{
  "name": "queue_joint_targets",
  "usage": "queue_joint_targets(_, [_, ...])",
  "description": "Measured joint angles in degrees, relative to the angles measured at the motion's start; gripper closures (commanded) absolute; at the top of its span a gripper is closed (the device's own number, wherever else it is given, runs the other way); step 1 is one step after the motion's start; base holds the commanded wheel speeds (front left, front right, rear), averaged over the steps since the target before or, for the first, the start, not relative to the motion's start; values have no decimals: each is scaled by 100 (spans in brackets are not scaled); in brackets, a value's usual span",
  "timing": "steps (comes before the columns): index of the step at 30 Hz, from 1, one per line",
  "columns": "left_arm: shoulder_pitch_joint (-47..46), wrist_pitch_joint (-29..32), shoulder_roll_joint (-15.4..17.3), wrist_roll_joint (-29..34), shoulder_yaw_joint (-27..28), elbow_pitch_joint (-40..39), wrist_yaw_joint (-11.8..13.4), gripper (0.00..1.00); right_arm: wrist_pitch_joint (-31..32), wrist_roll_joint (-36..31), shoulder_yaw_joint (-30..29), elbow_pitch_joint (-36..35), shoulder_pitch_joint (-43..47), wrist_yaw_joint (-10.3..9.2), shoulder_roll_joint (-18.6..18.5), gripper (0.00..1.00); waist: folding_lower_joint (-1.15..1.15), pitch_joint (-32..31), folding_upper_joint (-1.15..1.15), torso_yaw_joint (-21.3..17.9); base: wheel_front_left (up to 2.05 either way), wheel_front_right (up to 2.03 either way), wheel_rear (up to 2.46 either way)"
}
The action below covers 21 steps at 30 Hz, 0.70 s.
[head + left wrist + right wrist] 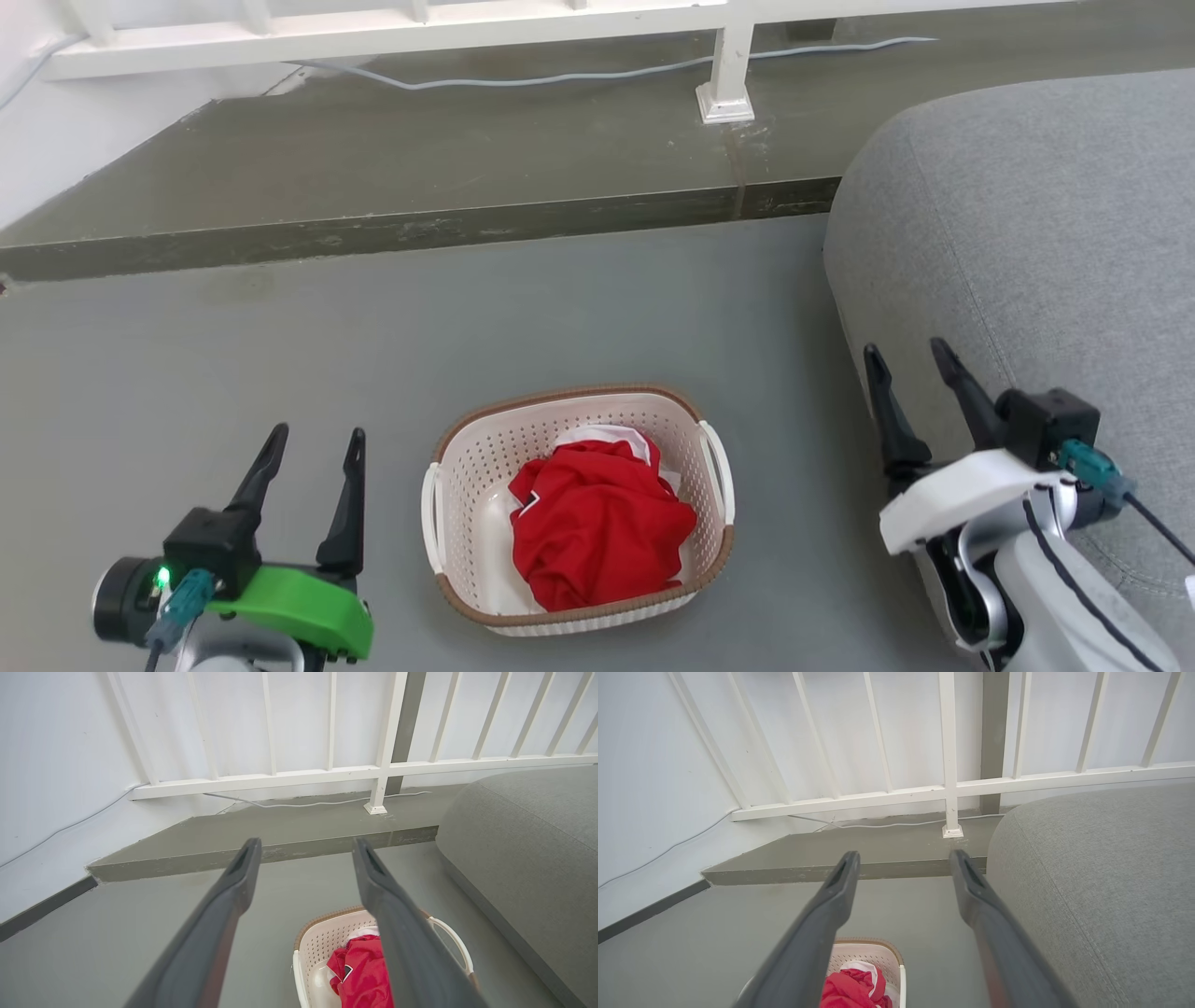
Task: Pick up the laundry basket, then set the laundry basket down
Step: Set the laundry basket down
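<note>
The laundry basket (485, 457), cream-white and perforated with a brown rim and white side handles, sits on the grey floor with a red garment (597, 523) inside. My left gripper (316, 441) hovers open to the basket's left, apart from it. On the other side, in front of the sofa, my right gripper (910, 353) is open too. The left wrist view has the basket (322, 940) low between and behind the open fingers (243, 868). At the bottom of the right wrist view, the basket (878, 952) lies under the left finger (840, 882).
A grey fabric sofa (1027, 233) fills the right side. Beyond the basket a raised concrete step (420, 229) crosses the floor, with a white railing (373, 33) and a pale cable (560, 77) on it. A white wall stands at the left.
</note>
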Motion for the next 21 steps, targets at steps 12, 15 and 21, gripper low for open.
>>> queue_joint_targets(12, [361,218,-175,268,298,-303,0,0,0,-94,-19,-179,246,-35,-13,0,0,1,0,18,0,0,0])
queue_joint_targets(15, [442,286,-210,308,372,-383,0,0,1,-103,-49,-241,255,-40,-18,0,0,8,0,17,0,0,0])
queue_joint_targets(21, [514,350,-338,369,422,-544,0,0,2,-143,-156,-343,366,-42,-23,0,0,25,0,30,0,0,0])
